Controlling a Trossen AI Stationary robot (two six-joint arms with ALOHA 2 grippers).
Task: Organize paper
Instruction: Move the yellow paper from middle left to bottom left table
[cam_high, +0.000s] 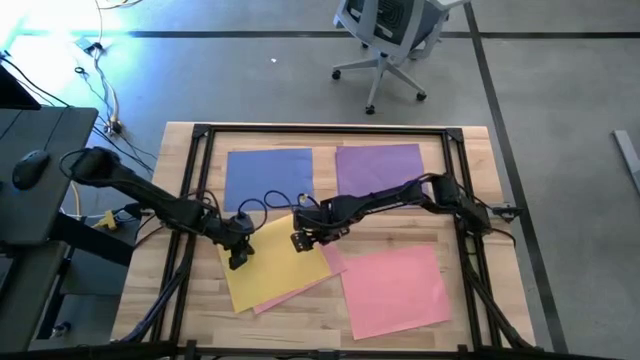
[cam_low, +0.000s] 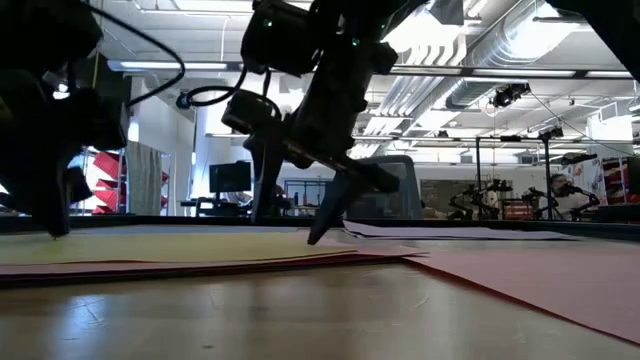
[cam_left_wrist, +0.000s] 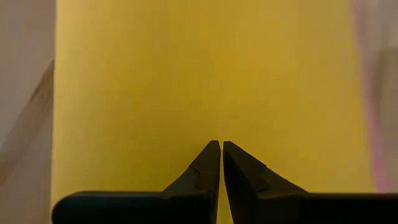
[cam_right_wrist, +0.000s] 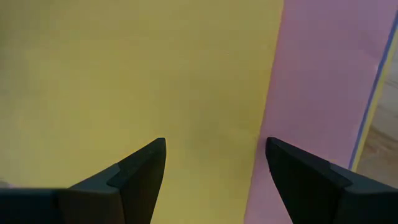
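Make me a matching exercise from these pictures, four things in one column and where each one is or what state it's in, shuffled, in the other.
Things:
1. blue sheet
2. purple sheet
3. left hand
4. right hand

Places or states:
A. open, over the right edge of the yellow sheet
B. far side of the table, on the right
C. shut, over the left part of the yellow sheet
D. far side of the table, on the left

Pairs: 1-D, 2-B, 3-C, 4-A
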